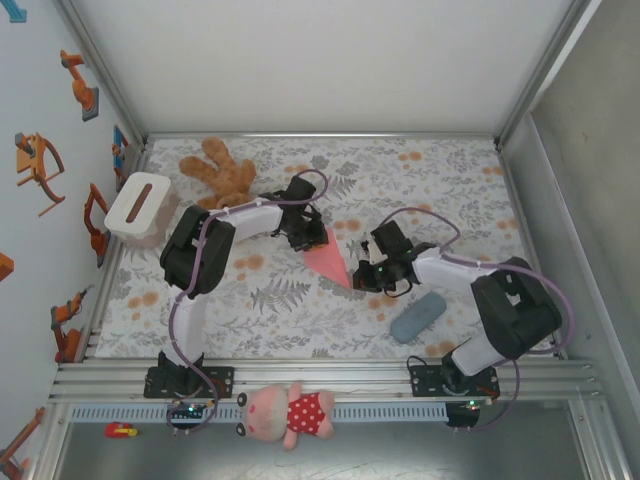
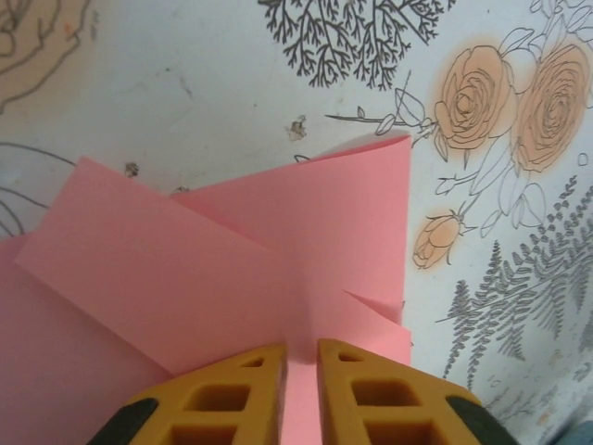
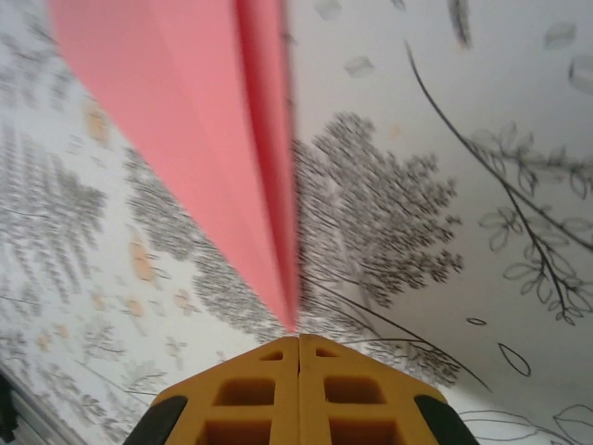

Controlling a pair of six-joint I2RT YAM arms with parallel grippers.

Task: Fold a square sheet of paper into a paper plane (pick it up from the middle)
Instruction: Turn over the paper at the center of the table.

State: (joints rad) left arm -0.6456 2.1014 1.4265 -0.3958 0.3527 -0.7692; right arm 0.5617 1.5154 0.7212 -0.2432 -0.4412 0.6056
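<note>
Presently the half-folded paper [image 1: 327, 260] lies near the table's [image 1: 450, 180] middle, its tip just beyond the shut right gripper [image 3: 298, 339], the left gripper [image 2: 301, 352] slightly parted over its flaps. Creasing seems underway; firm pressing is needed next.

1. Table [image 1: 450, 200]: floral cloth, grey leaves and orange roses.
2. Far left: brown teddy bear [image 1: 222, 175], with a white box [image 1: 140, 208] just beside it.
3. Near right: grey-blue pouch [image 1: 418, 316].
4. Middle: folded pink paper [image 1: 328, 258], its far end on the cloth.
</note>
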